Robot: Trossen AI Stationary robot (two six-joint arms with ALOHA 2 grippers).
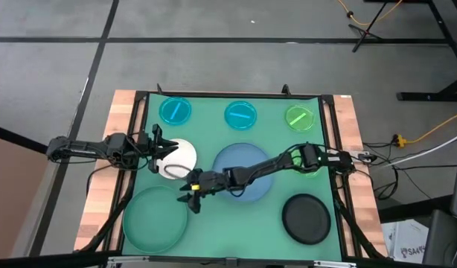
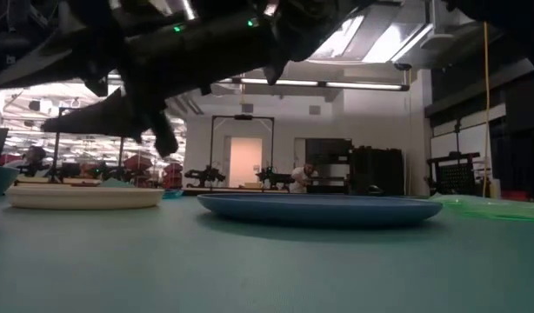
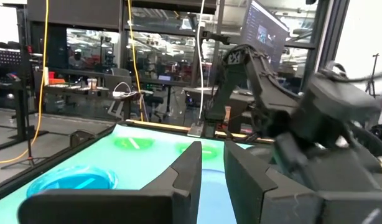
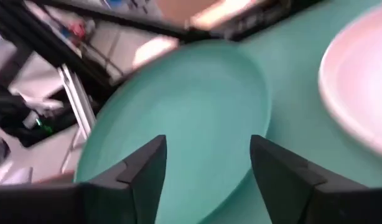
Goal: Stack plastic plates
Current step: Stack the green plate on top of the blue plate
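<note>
1. Right claw (image 4: 206,168), jaws spread and empty, hangs over the teal plate (image 1: 154,217) at the counter's (image 1: 213,145) near-left corner.
2. Left claw (image 1: 158,149) sits at the white plate's (image 1: 176,159) edge; fingers (image 3: 185,177) nearly together, nothing visibly held.
3. Progress: no stack yet, as far as I can judge. Blue plate (image 1: 243,171), black plate (image 1: 307,217), two cyan plates (image 1: 175,111) (image 1: 241,115) and green plate (image 1: 299,117) all lie singly, apart.
4. Plates round, shallow, smooth-rimmed; the small ones translucent. Counter mat matte green.

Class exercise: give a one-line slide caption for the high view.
Right gripper open above the teal-green plate; left gripper over the white plate; the rest unstacked.
</note>
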